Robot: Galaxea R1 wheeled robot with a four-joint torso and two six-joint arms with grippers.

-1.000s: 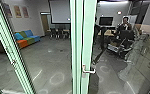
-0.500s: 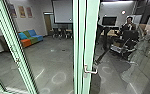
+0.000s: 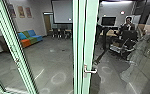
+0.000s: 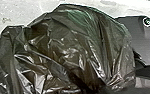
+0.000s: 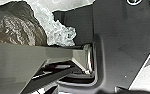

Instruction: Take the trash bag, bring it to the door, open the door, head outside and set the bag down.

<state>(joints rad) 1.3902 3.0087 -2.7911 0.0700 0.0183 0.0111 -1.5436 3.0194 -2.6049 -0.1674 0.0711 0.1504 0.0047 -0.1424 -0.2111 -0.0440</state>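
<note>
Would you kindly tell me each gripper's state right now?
Left gripper: cannot be told; trash bag large in its wrist view.
Right gripper: cannot be told.

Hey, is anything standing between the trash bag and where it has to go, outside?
Possibly: a pale green door frame with a lever handle stands upright ahead of the robot. The trash bag is low, beside the robot's body. Which side is outside, I cannot tell.

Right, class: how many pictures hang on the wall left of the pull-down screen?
3: one picture right beside the slanted green post, a middle picture, and a third picture nearest the screen. The post may hide more.
</note>
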